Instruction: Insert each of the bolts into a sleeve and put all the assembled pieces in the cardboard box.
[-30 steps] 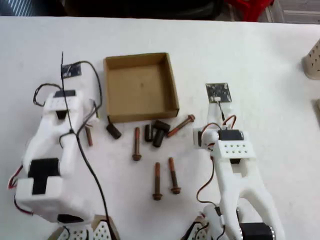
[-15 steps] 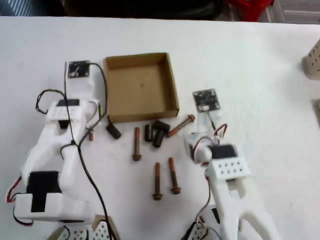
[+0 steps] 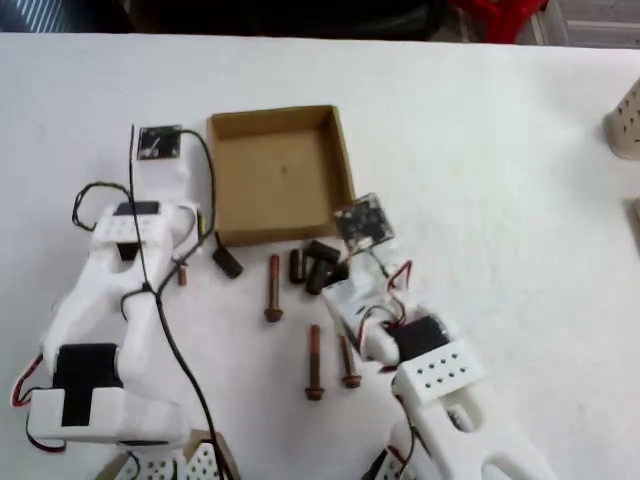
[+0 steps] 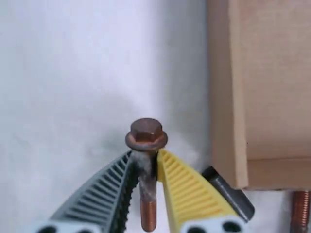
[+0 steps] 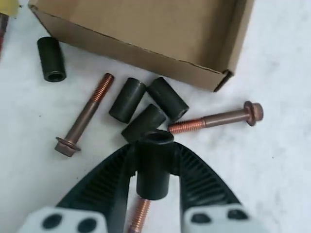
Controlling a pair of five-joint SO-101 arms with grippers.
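My left gripper [image 4: 145,155] is shut on a copper bolt [image 4: 146,136] just under its head, to the left of the cardboard box [image 4: 257,87]. From above, this bolt [image 3: 182,272] hangs at the left arm's tip. My right gripper [image 5: 154,148] is shut on a black sleeve [image 5: 154,165], held over the threaded end of a bolt [image 5: 139,213] lying on the table. Three sleeves [image 5: 143,123] lie bunched in front of the box [image 5: 146,24]. One more sleeve [image 5: 50,58] lies apart near the box's corner.
Loose bolts lie on the white table: one [image 3: 273,288] below the box, two [image 3: 314,362] side by side nearer the arms, another [image 5: 218,118] beside the sleeve bunch. The box [image 3: 282,175] holds nothing. A pale perforated object [image 3: 625,125] stands at the right edge.
The right arm has swung left and drawn back, so its gripper now sits over the sleeves and bolts. The left arm shifted slightly early on, then stayed still with its bolt.
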